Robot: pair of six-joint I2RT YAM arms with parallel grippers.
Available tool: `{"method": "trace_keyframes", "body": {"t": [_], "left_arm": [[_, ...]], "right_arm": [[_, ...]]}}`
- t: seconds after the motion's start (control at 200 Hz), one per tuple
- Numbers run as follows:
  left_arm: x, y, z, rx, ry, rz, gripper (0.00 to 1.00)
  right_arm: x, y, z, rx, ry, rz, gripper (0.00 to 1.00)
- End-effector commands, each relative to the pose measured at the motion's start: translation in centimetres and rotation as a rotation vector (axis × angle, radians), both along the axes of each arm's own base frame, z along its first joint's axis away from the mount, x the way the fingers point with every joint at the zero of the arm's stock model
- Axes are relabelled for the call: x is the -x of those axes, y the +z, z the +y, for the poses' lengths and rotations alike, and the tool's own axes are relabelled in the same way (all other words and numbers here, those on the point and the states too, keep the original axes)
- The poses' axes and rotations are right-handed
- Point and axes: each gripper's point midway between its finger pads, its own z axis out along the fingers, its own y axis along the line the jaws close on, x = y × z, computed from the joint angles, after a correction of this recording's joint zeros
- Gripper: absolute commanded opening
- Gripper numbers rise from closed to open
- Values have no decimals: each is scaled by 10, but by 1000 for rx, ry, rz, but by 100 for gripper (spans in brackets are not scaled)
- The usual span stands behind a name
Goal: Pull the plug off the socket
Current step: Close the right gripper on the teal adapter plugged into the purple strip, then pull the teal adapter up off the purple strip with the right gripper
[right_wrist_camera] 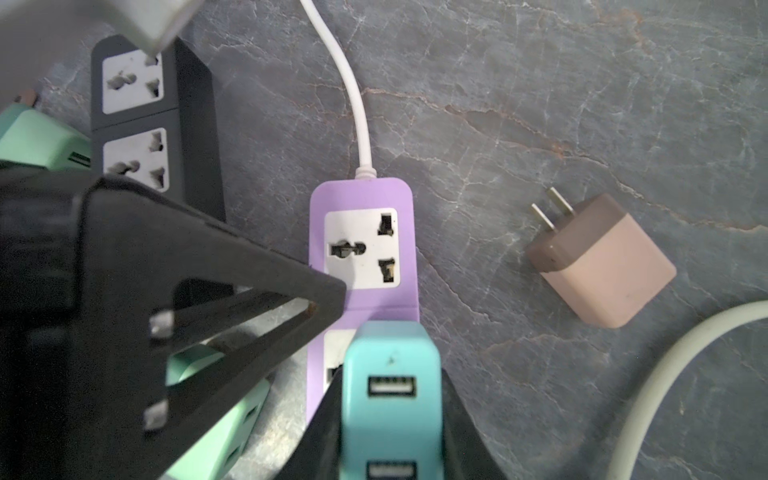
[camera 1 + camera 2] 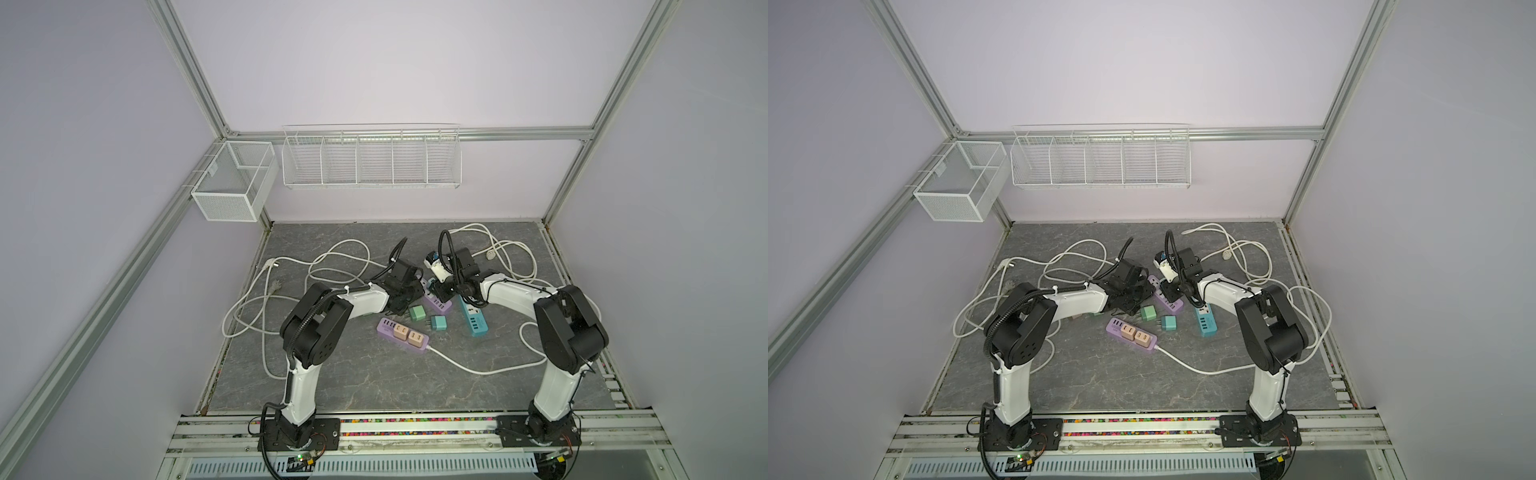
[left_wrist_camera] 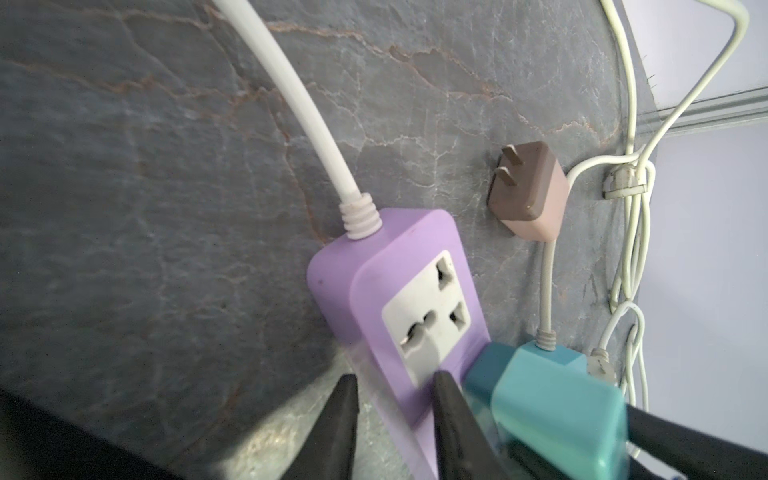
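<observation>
Grip stage, pull not yet made: left gripper (image 3: 392, 386) stands with jaws slightly parted astride the edge of the lilac plastic power strip (image 3: 374, 245), one finger (image 3: 446, 399) on its face. Pinching or merely pinning, hard to say. Further right, the teal square USB charger plug (image 1: 390, 361) sits over the second socket (image 1: 334, 353), and the right gripper (image 1: 390, 419) is clamped on its sides. Next move calls for a straight pull away from the strip, with the left arm bracing.

— Which colours am I looking at?
— You have a lilac power strip (image 1: 361, 194), white-faced; a teal plug (image 1: 390, 359); a brown-and-pink adapter (image 1: 602, 266). Your tabletop (image 1: 540, 83) is grey marble, rust-veined.
</observation>
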Motion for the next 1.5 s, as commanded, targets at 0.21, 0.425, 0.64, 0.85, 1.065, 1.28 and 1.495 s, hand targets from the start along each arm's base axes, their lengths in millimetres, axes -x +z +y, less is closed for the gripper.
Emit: {"method": "trace_keyframes", "body": {"t": [0.21,0.425,0.64,0.85,1.065,1.28,1.495], "left_arm": [[35,-77,41,-202,37,167,30],[37,-85,40,-203,29,168,30],[35,-87,42,-208,38,158,30],[37,-90,43,-222,49,148,28],[37,-89,40,-213,46,146,27],[38,-91,40,-213,42,144,27],[37,-92,40,-227,38,149,27]], "right_arm": [[-14,33,11,-47,22,-99,28],[-28,26,-7,-19,0,-57,29],[-6,18,12,-37,42,-17,28],[-18,24,0,12,38,-34,29],[-9,25,10,-9,59,-12,30],[-15,28,3,4,39,-32,29],[-11,23,9,-22,46,-19,29]]}}
